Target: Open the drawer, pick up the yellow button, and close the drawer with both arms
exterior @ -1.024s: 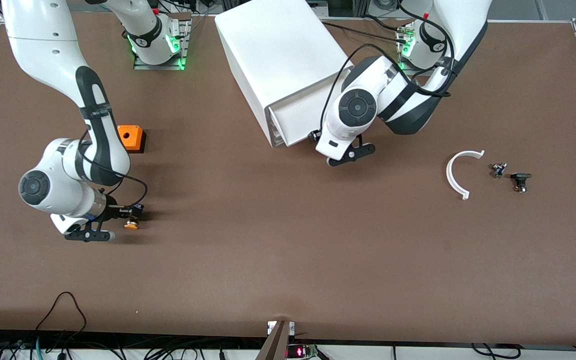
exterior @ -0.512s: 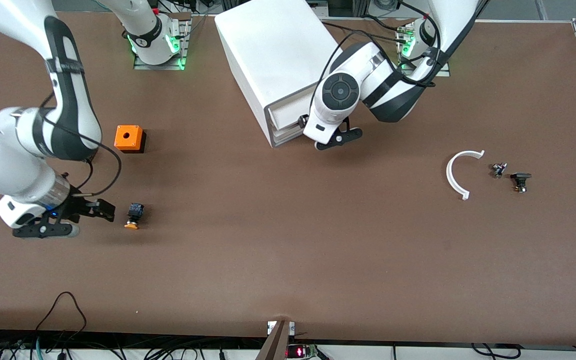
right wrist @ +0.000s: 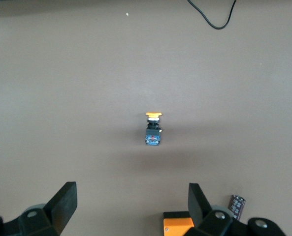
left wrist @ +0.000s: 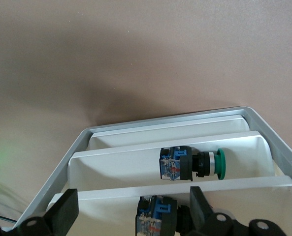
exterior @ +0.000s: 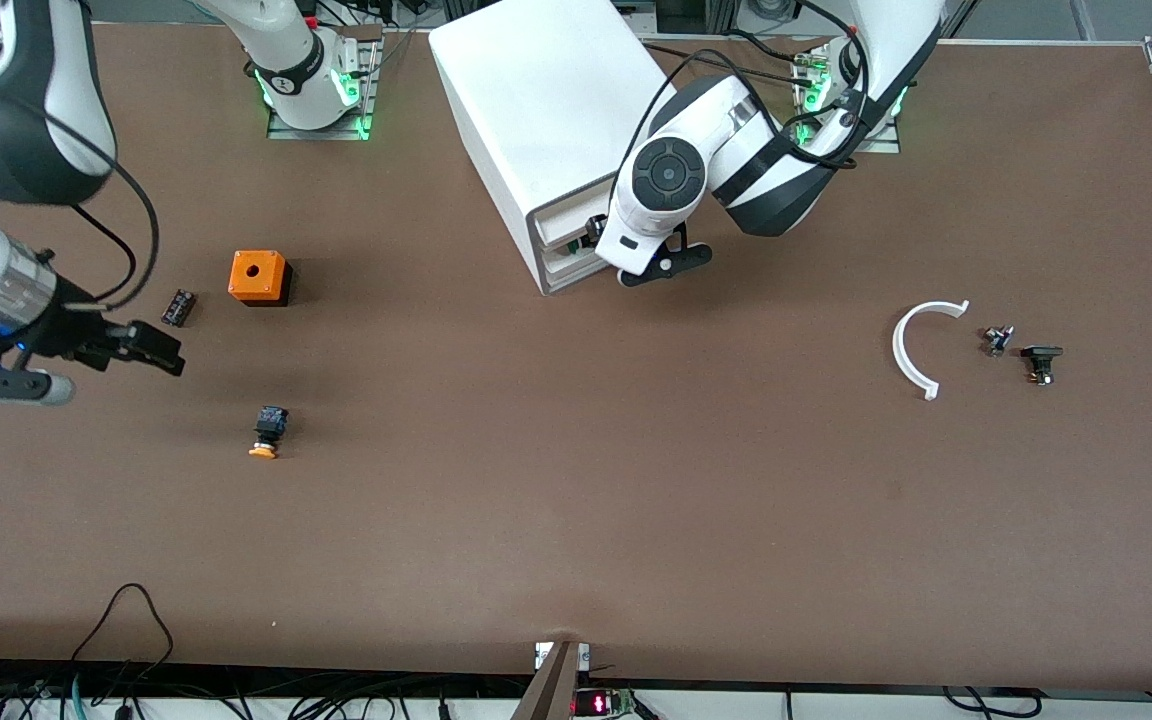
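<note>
The button (exterior: 266,432) lies on its side on the bare table, orange cap toward the front camera; it also shows in the right wrist view (right wrist: 153,129). My right gripper (exterior: 158,350) is open and empty, up in the air toward the right arm's end, apart from the button (right wrist: 131,209). The white cabinet (exterior: 546,110) stands at the back. Its top drawer (exterior: 564,225) sits pushed in within the grey rim. My left gripper (exterior: 591,238) is open at the cabinet's front. In the left wrist view (left wrist: 131,216) its fingers flank a button in a drawer.
An orange cube (exterior: 258,277) and a small black part (exterior: 178,306) lie near the right gripper. A white arc (exterior: 914,345) and two small black parts (exterior: 996,340) (exterior: 1041,362) lie toward the left arm's end. A green-capped button (left wrist: 192,164) sits in the middle drawer.
My right gripper let go of the button, which stays on the table, and drew back and up toward the right arm's end. My left gripper pushed the drawer into the cabinet.
</note>
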